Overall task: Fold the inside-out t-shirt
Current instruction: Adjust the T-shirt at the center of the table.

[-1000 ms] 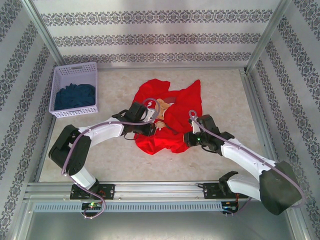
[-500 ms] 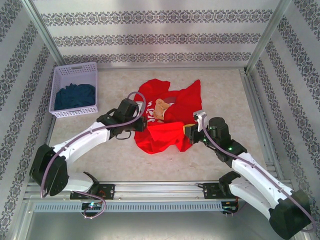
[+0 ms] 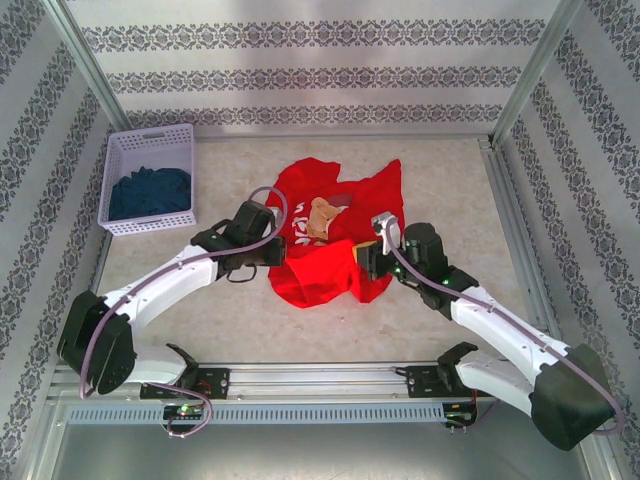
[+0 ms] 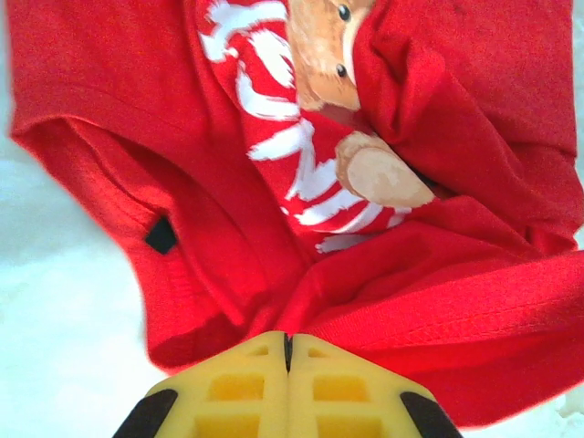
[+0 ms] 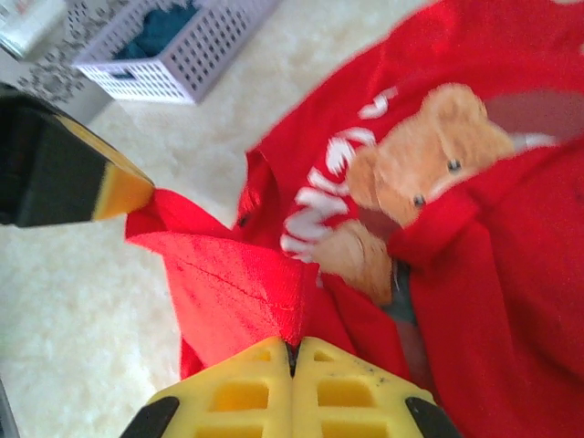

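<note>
The inside-out t-shirt [image 3: 340, 215] is a bright red crumpled heap in the middle of the table, with a bear picture and white letters showing [image 4: 319, 109]. My left gripper [image 3: 285, 252] is shut on a fold of its near left edge [image 4: 288, 339]. My right gripper [image 3: 362, 258] is shut on red cloth at the near right [image 5: 292, 345], and a flap of the t-shirt [image 5: 233, 292] stretches taut between the two grippers. In the right wrist view the left gripper's yellow fingertip [image 5: 119, 193] touches that flap's far corner.
A white lattice basket [image 3: 112, 170] holding dark blue cloth [image 3: 150, 192] stands at the back left. The metal frame rail [image 3: 320, 380] runs along the near edge, and patterned walls close in the sides and back.
The right gripper has moved left and inward with the cloth, bunching the near hem. The left arm has risen higher above the table, its gripper staying at the shirt's left edge.
</note>
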Available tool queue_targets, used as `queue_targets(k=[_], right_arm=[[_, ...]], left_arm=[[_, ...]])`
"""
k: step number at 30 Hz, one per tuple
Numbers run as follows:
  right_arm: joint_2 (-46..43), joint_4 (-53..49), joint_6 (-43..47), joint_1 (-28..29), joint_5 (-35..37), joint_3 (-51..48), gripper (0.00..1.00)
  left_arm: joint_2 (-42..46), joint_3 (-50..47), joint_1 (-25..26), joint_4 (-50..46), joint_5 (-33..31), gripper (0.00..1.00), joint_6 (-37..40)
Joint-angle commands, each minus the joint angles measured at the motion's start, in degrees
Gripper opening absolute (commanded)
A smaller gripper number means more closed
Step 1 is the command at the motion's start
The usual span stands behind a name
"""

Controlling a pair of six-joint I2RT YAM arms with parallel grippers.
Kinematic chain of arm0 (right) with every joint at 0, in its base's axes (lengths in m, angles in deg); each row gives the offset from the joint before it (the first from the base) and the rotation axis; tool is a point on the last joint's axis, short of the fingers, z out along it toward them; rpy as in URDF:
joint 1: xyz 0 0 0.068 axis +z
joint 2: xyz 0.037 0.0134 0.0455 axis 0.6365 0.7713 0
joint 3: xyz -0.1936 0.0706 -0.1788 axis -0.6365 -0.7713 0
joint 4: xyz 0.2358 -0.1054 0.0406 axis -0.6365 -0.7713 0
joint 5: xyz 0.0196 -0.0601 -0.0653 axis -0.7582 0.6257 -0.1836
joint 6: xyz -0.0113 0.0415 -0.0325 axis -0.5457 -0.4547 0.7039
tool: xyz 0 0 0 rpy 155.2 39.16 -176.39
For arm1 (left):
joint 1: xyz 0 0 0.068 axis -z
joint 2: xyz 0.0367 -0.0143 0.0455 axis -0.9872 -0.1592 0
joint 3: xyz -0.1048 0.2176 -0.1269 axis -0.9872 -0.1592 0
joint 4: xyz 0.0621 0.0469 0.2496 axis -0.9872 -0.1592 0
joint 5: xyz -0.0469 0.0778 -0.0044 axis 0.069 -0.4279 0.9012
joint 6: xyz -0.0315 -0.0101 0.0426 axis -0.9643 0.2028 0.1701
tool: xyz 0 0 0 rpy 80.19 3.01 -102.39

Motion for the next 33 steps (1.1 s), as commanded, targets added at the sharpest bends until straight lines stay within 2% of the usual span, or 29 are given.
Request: queue_targets(k=[1, 6, 12, 16, 20, 24, 27, 28, 30, 33], right_arm=[[0.2, 3.6, 2.8, 2.6, -2.5, 5.4, 0.0], [2.3, 2.5, 4.1, 4.5, 0.2, 8.6, 0.0], [8.0, 1.7, 2.5, 4.7, 2.5, 9.6, 0.0], [12.9, -4.3, 1.9, 4.7, 5.7, 12.3, 0.0], [15.8, -7.7, 2.8, 4.9, 4.5, 13.8, 0.0], [14.3, -12.8, 8.1, 5.1, 5.5, 15.8, 0.35], [11.7, -12.7, 14.3, 7.3, 5.1, 16.9, 0.51], [11.6, -12.8, 16.4, 8.7, 5.0, 17.8, 0.61], [13.0, -10.9, 19.3, 11.8, 4.9, 19.6, 0.74], [17.1, -5.6, 20.7, 15.3, 3.5, 21.5, 0.85]], left_arm=[[5.6, 4.9, -1.9, -4.0, -7.5, 0.0, 1.8], [10.7, 6.1, -5.6, -7.3, -7.2, 0.0, 2.9], [13.2, 3.2, -5.8, -4.9, -1.4, 0.0, 2.5], [13.0, 2.4, -5.8, -3.2, 0.6, 0.0, 1.6], [11.7, 3.0, -5.9, -2.3, 3.4, 0.0, 1.6], [11.0, 3.2, -5.8, -1.2, 7.3, 0.0, 1.2], [11.1, 4.1, -5.8, -2.4, 8.2, 0.0, 1.5], [11.1, 4.3, -5.8, -2.8, 8.2, 0.0, 1.5], [11.0, 4.8, -5.8, -4.0, 8.2, 0.0, 1.5], [10.8, 5.4, -5.6, -5.4, 8.2, 0.0, 1.1]])
